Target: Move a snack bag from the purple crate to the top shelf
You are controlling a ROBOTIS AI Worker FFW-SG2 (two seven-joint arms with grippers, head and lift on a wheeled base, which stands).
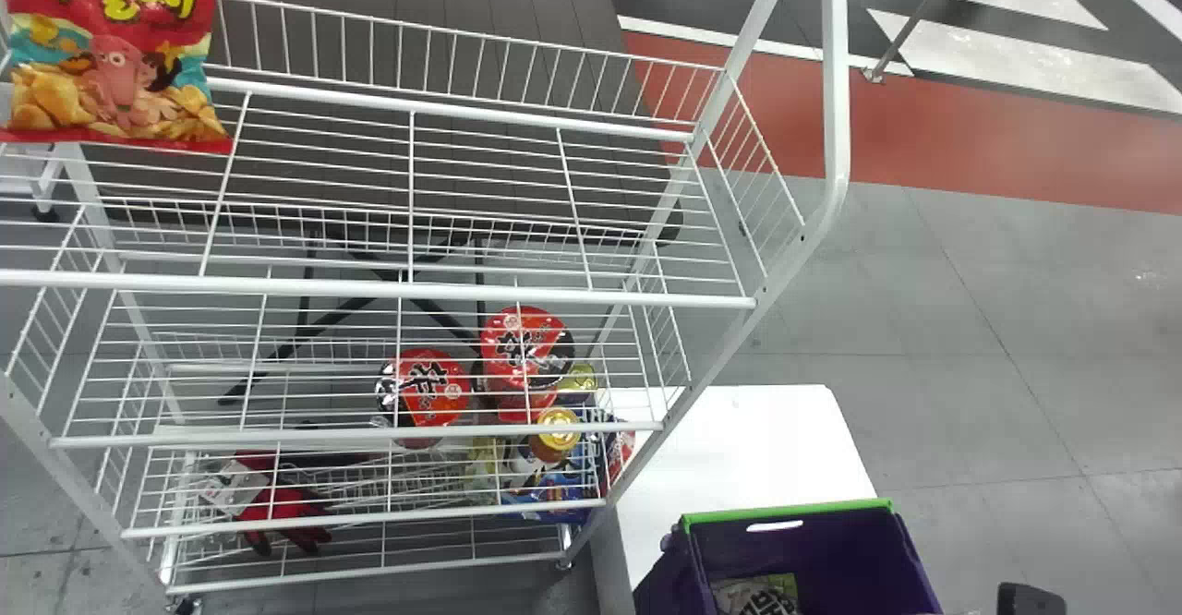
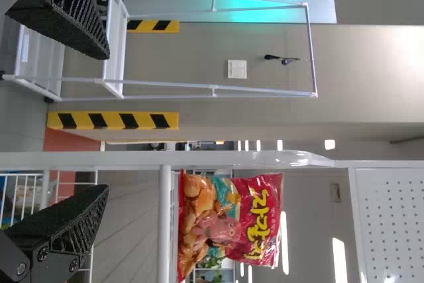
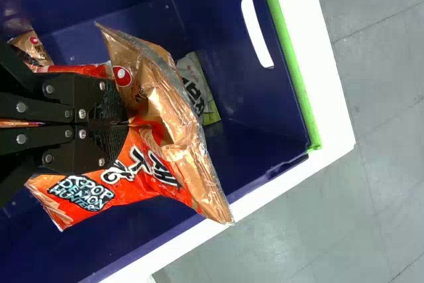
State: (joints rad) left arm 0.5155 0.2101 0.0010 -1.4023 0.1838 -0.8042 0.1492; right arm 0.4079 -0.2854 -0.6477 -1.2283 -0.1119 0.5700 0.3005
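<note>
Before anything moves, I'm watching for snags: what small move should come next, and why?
Probably a gentle upward lift by the right gripper: its fingers are shut on the orange snack bag, over the purple crate, and the top shelf stands higher.

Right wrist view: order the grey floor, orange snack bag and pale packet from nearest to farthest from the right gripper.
1. Orange snack bag, held between the fingers.
2. Pale packet, lower inside the purple crate.
3. Grey floor, outside the crate.
</note>
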